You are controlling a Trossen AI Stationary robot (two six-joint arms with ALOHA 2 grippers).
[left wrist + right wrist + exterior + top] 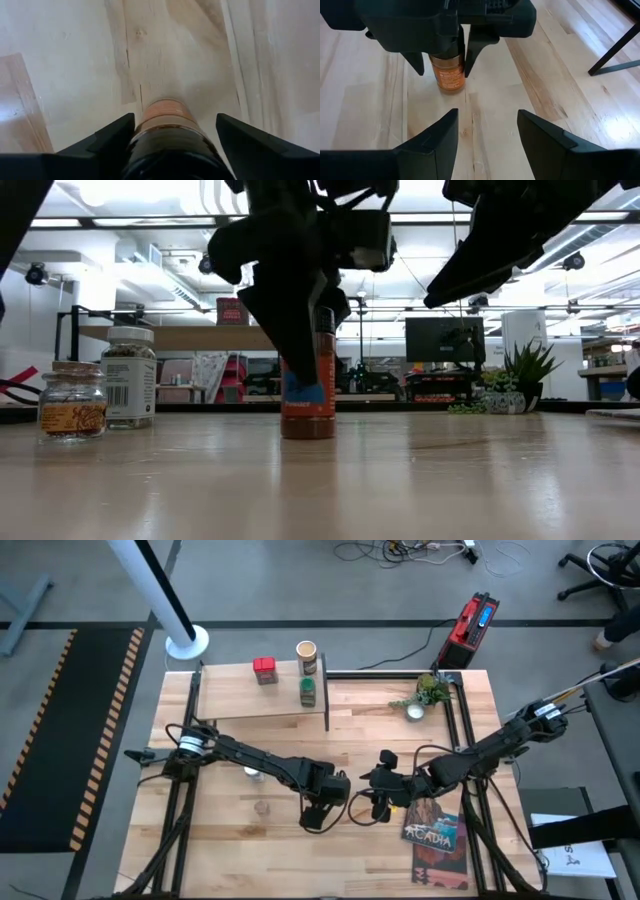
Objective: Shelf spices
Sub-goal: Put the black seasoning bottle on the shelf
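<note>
Brown jar (308, 405) upright btwn spread left gripper (172, 135) fingers; right gripper (485, 135) spread nearby.

1. You have a light wooden table (230, 840) carrying everything.
2. At its far edge stands the shelf (235, 695), holding a red square tin (264, 669), a tan cylindrical canister (306, 656) and a green-lidded jar (308, 691).
3. Directly on the table stand a dark-capped brown jar (308, 395) near the middle, two clear jars (72, 402) toward the left, a potted plant (428, 693) by the far right corner, and the Acadia book (436, 829) lying flat near the right edge.
</note>
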